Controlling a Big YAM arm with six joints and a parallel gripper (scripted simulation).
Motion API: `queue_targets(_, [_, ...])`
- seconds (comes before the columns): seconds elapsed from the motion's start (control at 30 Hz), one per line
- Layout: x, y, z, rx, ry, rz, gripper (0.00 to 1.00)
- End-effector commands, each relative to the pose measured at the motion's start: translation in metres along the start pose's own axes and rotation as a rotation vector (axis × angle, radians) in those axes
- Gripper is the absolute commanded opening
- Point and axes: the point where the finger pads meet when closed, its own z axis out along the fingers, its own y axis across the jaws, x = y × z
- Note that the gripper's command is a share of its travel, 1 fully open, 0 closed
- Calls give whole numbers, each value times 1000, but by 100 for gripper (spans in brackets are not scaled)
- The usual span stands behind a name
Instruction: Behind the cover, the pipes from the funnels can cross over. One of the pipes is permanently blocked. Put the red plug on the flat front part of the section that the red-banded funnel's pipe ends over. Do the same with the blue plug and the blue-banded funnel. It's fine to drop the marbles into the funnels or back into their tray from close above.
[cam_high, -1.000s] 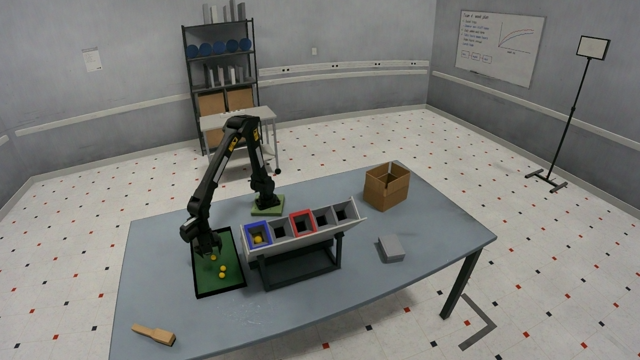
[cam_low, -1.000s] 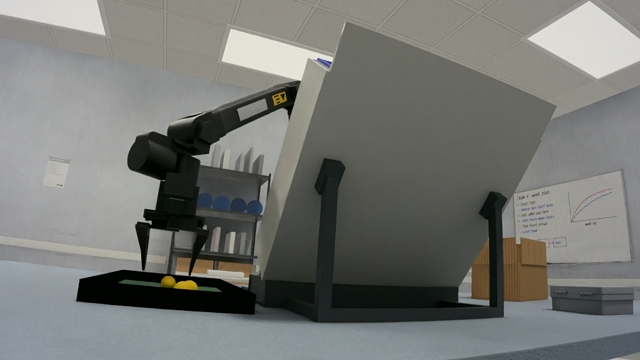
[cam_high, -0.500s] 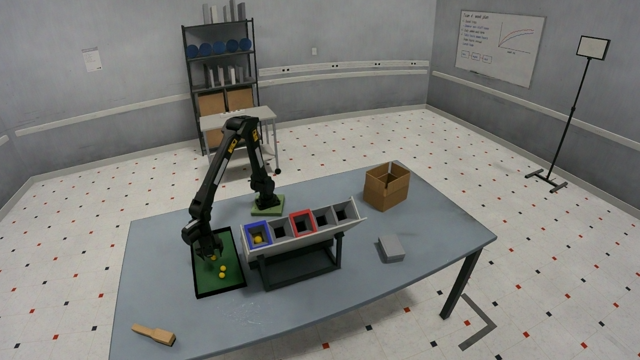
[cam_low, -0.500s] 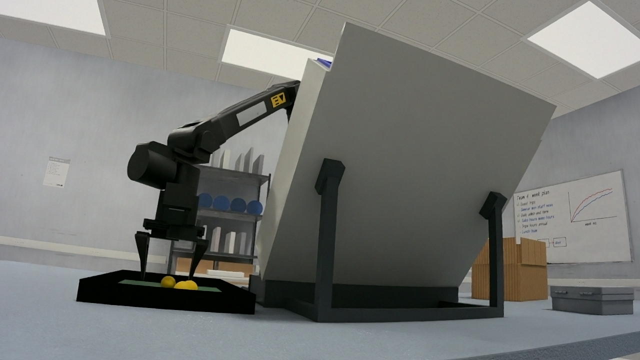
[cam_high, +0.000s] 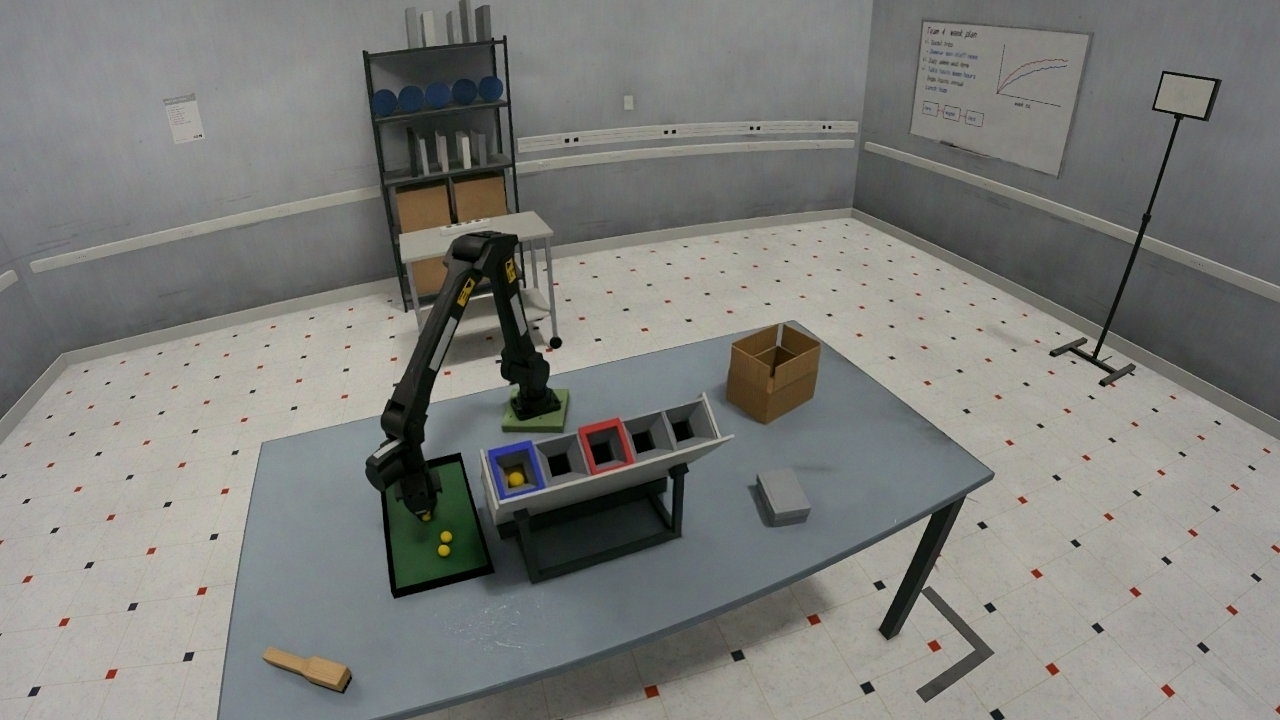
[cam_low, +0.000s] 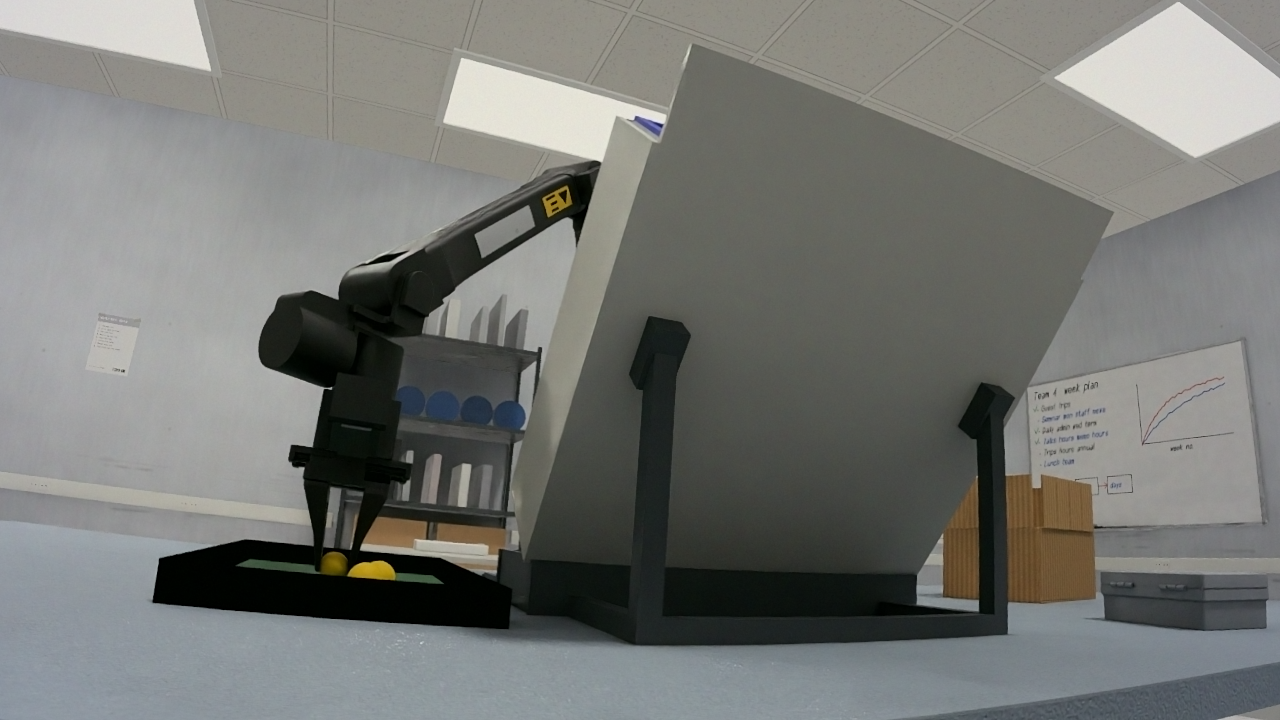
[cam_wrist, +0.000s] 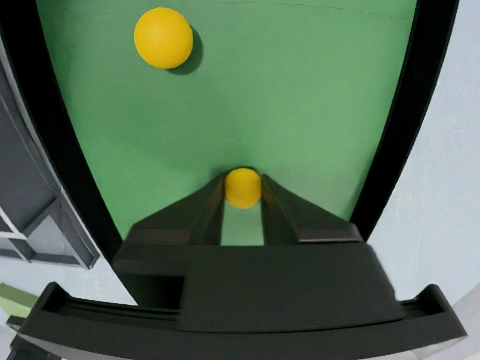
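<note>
My gripper (cam_wrist: 242, 182) is down in the green tray (cam_high: 435, 528) at the table's left and is shut on a yellow marble (cam_wrist: 242, 187), which rests on or just above the tray floor (cam_low: 332, 563). Two more yellow marbles (cam_high: 443, 543) lie nearer the tray's front; one shows in the wrist view (cam_wrist: 163, 37). To the right stands the funnel rack with a blue-banded funnel (cam_high: 515, 469) holding a yellow marble (cam_high: 515, 479) and a red-banded funnel (cam_high: 605, 445). The white cover (cam_low: 805, 340) hides the pipes. I see neither the plugs nor the sections.
A cardboard box (cam_high: 773, 372) stands at the table's back right. A flat grey box (cam_high: 782, 497) lies right of the rack. A wooden brush (cam_high: 307, 668) lies at the front left corner. The arm's base (cam_high: 535, 407) sits behind the rack.
</note>
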Motion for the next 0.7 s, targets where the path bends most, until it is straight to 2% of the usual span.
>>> queue_targets(0.0, [-5,-6,-7,13,-12,-1,0])
queue_targets(0.67, [-4,-5,-6,14,-13,-1,0])
